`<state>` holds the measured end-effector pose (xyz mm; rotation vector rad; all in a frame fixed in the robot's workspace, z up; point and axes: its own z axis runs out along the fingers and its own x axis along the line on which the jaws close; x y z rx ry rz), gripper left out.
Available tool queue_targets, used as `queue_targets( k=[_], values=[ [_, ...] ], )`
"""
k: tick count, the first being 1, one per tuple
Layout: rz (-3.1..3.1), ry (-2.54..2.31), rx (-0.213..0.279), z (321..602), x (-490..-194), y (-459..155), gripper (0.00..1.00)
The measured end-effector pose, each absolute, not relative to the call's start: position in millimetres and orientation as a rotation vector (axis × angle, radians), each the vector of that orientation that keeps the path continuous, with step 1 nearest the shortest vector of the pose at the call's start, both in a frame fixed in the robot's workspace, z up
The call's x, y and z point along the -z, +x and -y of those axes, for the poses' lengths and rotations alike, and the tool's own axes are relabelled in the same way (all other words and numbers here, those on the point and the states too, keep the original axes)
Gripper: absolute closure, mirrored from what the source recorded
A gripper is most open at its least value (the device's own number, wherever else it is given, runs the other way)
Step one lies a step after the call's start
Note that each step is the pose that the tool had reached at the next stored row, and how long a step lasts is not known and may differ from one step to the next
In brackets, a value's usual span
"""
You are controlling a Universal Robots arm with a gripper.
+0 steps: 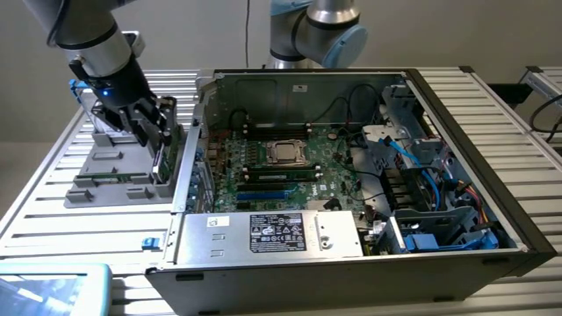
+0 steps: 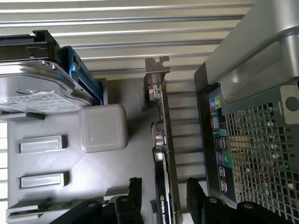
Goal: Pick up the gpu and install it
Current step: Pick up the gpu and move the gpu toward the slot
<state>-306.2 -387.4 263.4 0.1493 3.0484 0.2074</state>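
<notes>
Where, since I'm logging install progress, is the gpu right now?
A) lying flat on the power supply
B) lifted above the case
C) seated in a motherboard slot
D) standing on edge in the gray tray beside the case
D: the gpu stands on edge in the gray tray, outside the computer case, with the open hand straddling it.

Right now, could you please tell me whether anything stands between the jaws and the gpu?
Nothing visible does. The open jaws straddle the gpu, which stands on edge in the grey holder beside the computer case, with a bare gap on each side of the card.
</notes>
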Motion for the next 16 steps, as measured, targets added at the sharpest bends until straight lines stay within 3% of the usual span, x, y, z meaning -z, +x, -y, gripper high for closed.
queue_targets(
  k=[8,16],
  values=[
    [-3.037,0.151,-0.272,392.7,-254.5,-307.7,0.48],
    [-3.036,0.151,-0.278,393.3,-240.3,-307.0,0.48]
  ],
)
